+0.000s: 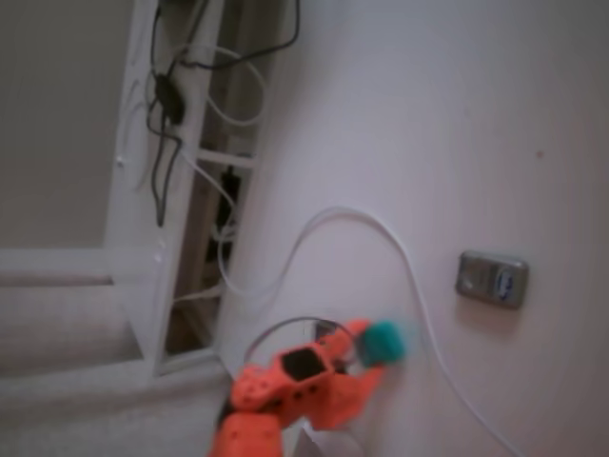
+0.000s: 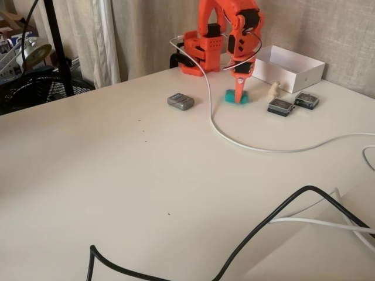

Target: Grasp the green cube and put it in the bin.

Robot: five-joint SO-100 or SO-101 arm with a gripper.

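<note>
The green cube (image 2: 230, 98) (image 1: 385, 341) sits on the white table close in front of the orange arm's base. My gripper (image 2: 238, 93) (image 1: 373, 350) points straight down onto it. One orange finger (image 2: 239, 86) stands in front of the cube, and the other finger is hidden behind it. In the blurry fixed view, the cube lies between the two orange fingers (image 1: 369, 378). I cannot make out whether the fingers press on it. The bin (image 2: 304, 72), a white open box, stands on the table just right of the arm.
A grey-silver device (image 2: 180, 101) (image 1: 492, 278) lies left of the cube. Two small dark squares (image 2: 280, 106) (image 2: 306, 100) and a small beige object (image 2: 273, 89) lie in front of the bin. A white cable (image 2: 234, 140) curves past the cube; a black cable (image 2: 263, 225) crosses the near table.
</note>
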